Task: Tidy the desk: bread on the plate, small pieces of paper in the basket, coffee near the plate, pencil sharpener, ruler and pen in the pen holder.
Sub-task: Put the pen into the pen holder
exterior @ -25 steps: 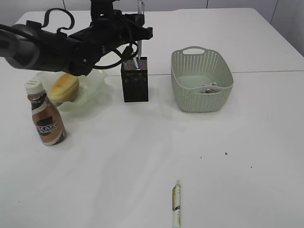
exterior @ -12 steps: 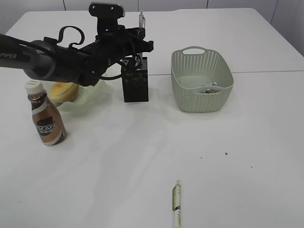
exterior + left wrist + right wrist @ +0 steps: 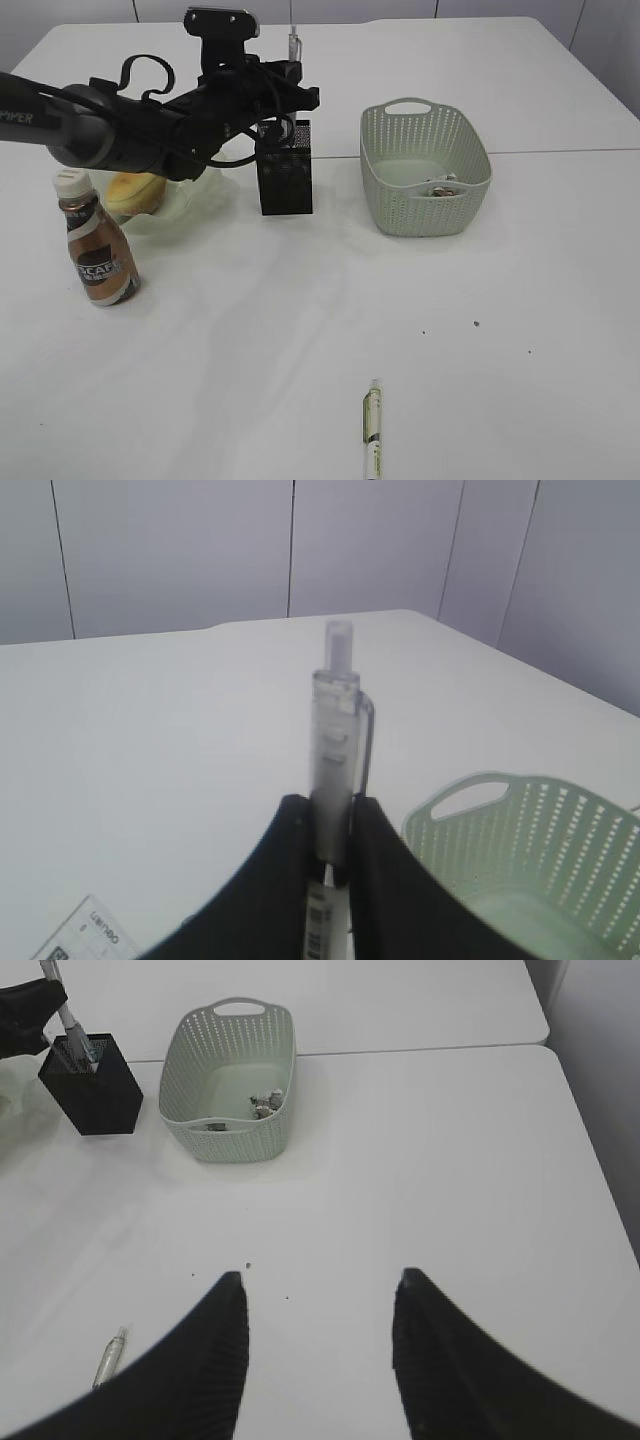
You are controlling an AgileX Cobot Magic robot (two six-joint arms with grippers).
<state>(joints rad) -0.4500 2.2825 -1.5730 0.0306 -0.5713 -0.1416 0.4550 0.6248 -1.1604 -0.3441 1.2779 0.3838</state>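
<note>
Pen [image 3: 335,750] — clamped by left pincer [image 3: 328,865] — is being lowered into pen holder [image 3: 285,172].

Here's the left arm [image 3: 110,125], a glossy black tube with white "PIPER" lettering at the frame's left edge, looping black cables, a grey-topped camera block above, and the right gripper [image 3: 318,1345] showing two curved matte-black fingers.

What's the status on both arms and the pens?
Left gripper shut on pen over pen holder. Right gripper open, empty. Second pen on table, unobstructed.
</note>
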